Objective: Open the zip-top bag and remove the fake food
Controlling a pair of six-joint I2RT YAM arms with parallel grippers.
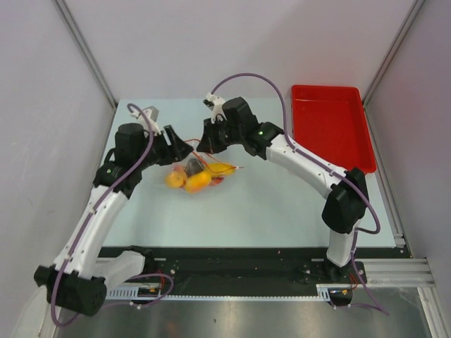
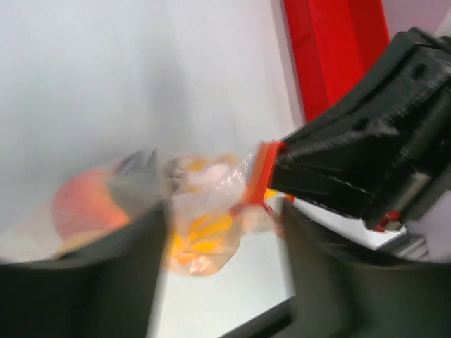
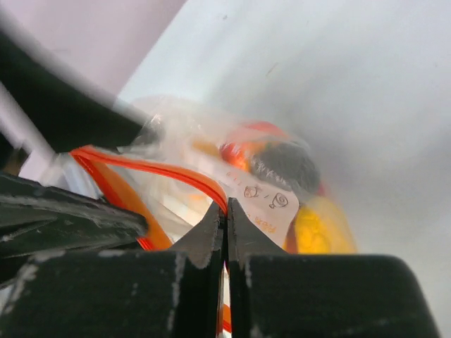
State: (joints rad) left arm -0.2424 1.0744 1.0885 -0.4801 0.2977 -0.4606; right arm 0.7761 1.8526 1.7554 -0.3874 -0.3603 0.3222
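A pale table (image 1: 282, 225) stands between white walls, with a red tray (image 1: 331, 130) at its far right corner. From above, both arms meet left of the middle. The bag (image 1: 201, 176) lies just nearer than the two tips, with the left pincer (image 1: 175, 143) on its left, the right pincer (image 1: 204, 144) on its right, and the toy food (image 1: 196, 183) bunched inside it. Both tips are about equally near, so the pull should run across the table, one lip each way. The left wrist view is blurred, but it shows what the overhead view hides: the right pincer clamps the orange-red zip strip (image 2: 262, 172) at one end, and the bag sags below it between the left fingers (image 2: 91, 282). These look spread, though I cannot tell whether they grip any film. The right wrist view shows its own jaws pressed tight together on the strip. The two orange rails part into a loop, so the mouth looks partly open, with the food beyond it.
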